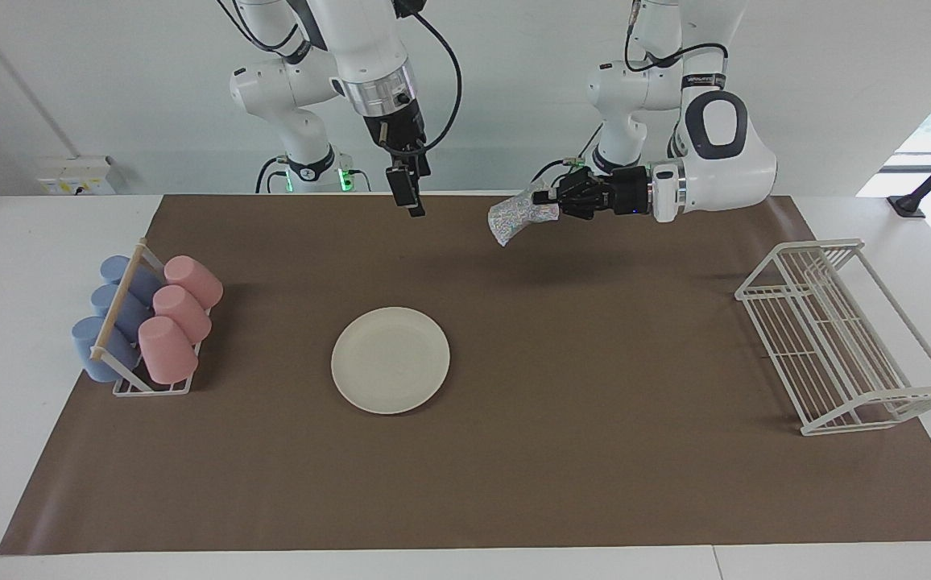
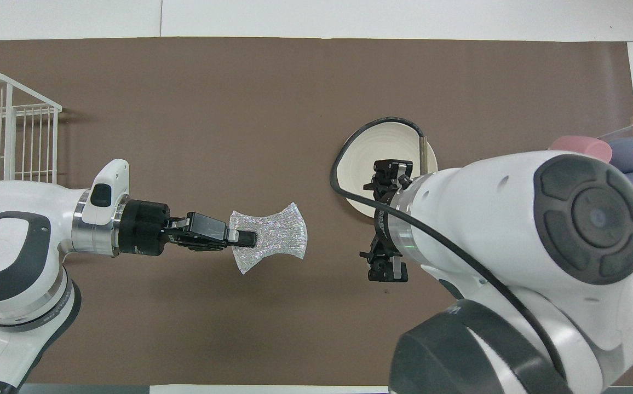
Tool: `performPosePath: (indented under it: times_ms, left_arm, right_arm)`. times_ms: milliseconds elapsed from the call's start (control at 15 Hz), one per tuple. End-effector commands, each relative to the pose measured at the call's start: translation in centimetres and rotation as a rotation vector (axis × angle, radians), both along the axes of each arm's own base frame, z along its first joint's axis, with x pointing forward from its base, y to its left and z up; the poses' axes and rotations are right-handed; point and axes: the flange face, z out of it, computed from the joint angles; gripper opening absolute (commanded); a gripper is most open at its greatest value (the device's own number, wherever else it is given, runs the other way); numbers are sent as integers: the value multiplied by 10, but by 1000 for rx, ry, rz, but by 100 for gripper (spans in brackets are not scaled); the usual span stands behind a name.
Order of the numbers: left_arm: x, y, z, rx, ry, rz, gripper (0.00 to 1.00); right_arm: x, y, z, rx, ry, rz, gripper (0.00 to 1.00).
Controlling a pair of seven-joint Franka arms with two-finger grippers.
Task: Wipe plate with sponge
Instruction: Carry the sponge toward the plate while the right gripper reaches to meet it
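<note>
Brown mat (image 1: 514, 451) on a white table, cream plate (image 1: 391, 360) lying mid-mat, left gripper (image 1: 550, 203) aloft over bare mat, clamping the glittery sponge (image 1: 519, 215), right gripper (image 1: 406, 193) waiting above the mat, its fingers wide open.

You have bright, even light from above. At the right edge of the facing view a window gives glare. Soft shadows lie on the brown paper mat (image 1: 514, 451) under the raised arms. Both views are sharp.

Cream-white plate (image 1: 390, 359), silvery speckled sponge (image 1: 519, 216), brown mat (image 1: 594, 467), pink and blue cups (image 1: 179, 310)
</note>
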Motion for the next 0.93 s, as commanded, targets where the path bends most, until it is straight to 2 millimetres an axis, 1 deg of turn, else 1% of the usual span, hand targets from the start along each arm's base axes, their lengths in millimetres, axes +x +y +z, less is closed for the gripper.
performPosePath:
  times_ms: [0,67,133,200,267,333,400,600,867]
  left_arm:
    - [-12,-13,5,-7,-29,28,0]
    - [-14,-18,4,-6,-28,21,0]
    - [-15,-20,5,-5,-30,16,0]
    - [-15,-21,4,-5,-29,18,0]
    - [-16,-23,4,-2,-30,16,0]
    - [-18,-30,3,3,-34,9,0]
    - [-19,-31,3,6,-36,9,0]
    - [-19,-31,3,5,-35,8,0]
    - [-19,-32,4,1,-34,7,0]
  right_arm:
    - [-19,21,-13,44,-26,-34,100]
    - [-22,31,-17,57,-36,-41,100]
    - [-28,46,-22,76,-53,-41,100]
    - [-30,57,-27,95,-68,-50,100]
    - [-29,60,-28,107,-78,-64,100]
    - [-29,61,-28,111,-80,-69,100]
    - [-29,62,-29,112,-80,-71,100]
    - [-27,60,-30,113,-80,-77,100]
    - [-30,61,-39,101,-70,-64,100]
